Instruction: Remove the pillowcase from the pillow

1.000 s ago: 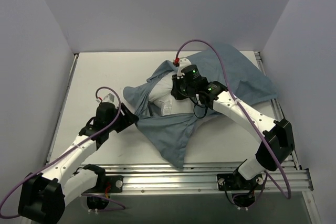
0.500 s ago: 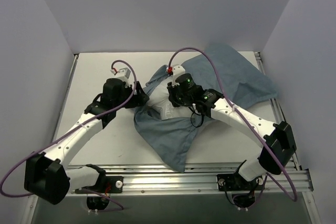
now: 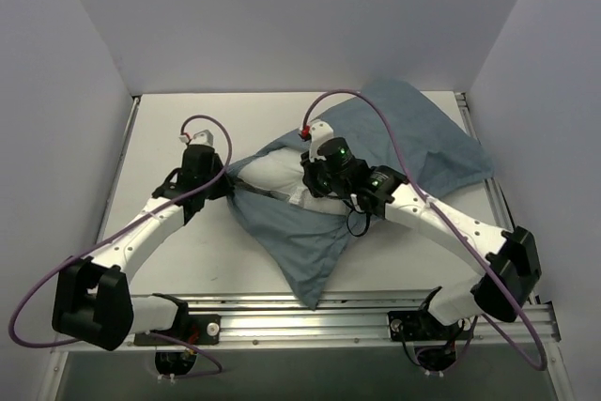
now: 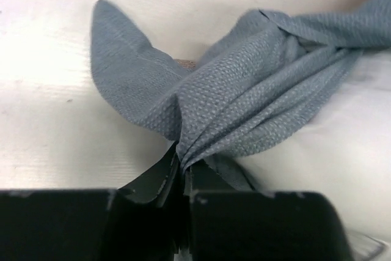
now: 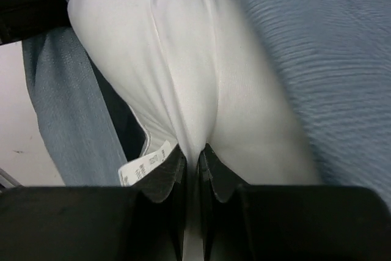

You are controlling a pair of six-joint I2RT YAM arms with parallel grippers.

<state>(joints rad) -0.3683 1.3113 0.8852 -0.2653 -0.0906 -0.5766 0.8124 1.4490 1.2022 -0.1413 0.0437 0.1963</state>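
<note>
Partly done at best: one end of the white pillow (image 3: 272,174) shows out of the pillowcase (image 3: 423,138) mouth near the table (image 3: 160,138) centre. How much of it lies inside the cloth spreading to the far right corner is unclear. Left gripper (image 4: 182,166) is clamped on a bunched cloth edge, arm stretched forward. Right gripper (image 5: 192,156) pinches the pillow's white fabric, arm reaching in from the right.

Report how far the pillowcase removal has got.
Done: one end of the white pillow shows bare at the pillowcase opening. In hand: the left gripper is shut on bunched pillowcase cloth, the right gripper pinches the pillow's fabric. Left: pulling them apart; most of the pillow lies covered.
</note>
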